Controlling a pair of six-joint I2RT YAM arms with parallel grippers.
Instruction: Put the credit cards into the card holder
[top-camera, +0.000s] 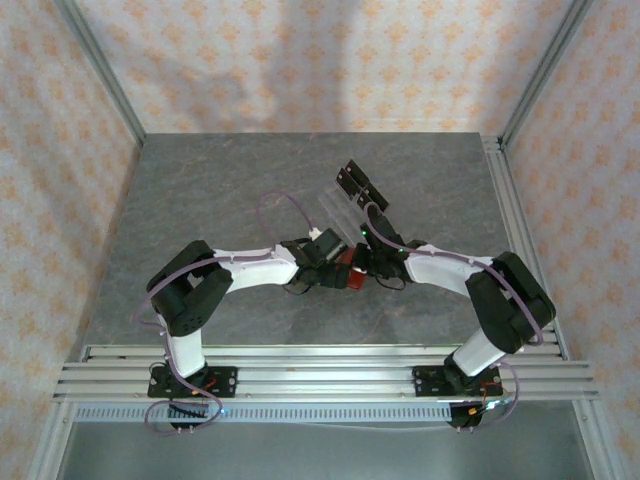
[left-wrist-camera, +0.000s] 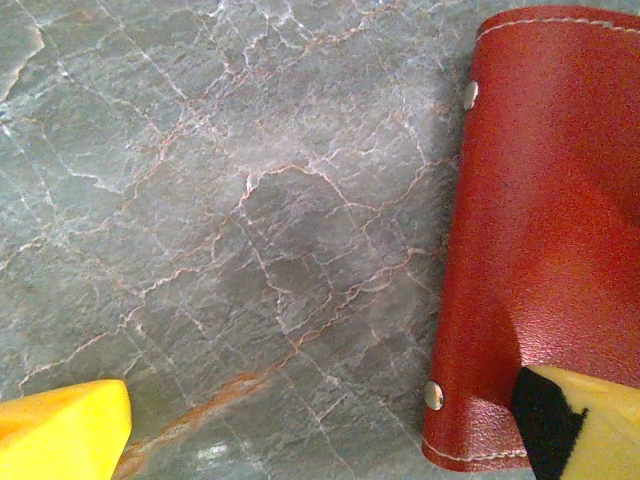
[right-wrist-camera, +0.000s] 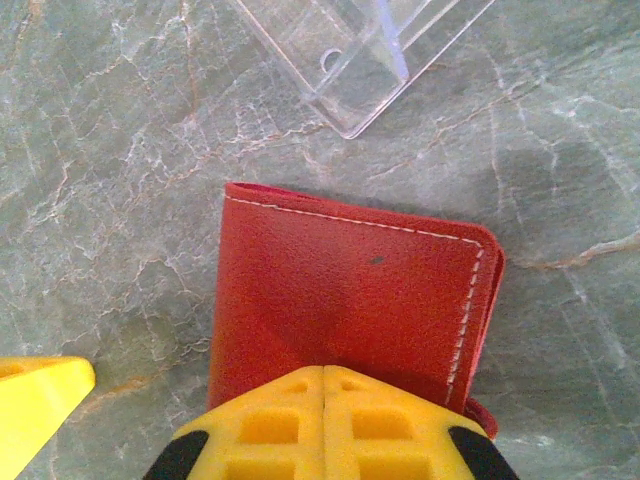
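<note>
- Overhead view: two robot arms meet mid-frame on a grey marbled table (top-camera: 200, 200). They converge over a small red card holder (top-camera: 349, 279) that lies closed, just below a clear plastic stand (top-camera: 335, 208).
- Right gripper (right-wrist-camera: 325, 415): its yellow fingers are pressed fully together at bottom centre of its wrist view, on the holder's near edge. I cannot tell whether a flap is pinched between them.
- Left gripper (left-wrist-camera: 320, 425): spread wide and holding nothing. One yellow finger (left-wrist-camera: 590, 420) overlaps the holder's lower corner at bottom right.
- Likely step: opening the holder. It is probably best to pin one cover and lift the other slowly by its free edge, so the holder cannot slide.
- Holder: pebbled red leather, rounded corners, white stitching, small metal rivets (left-wrist-camera: 433, 395); thin, probably floppy.
- Stand: hard, glossy, see-through.
</note>
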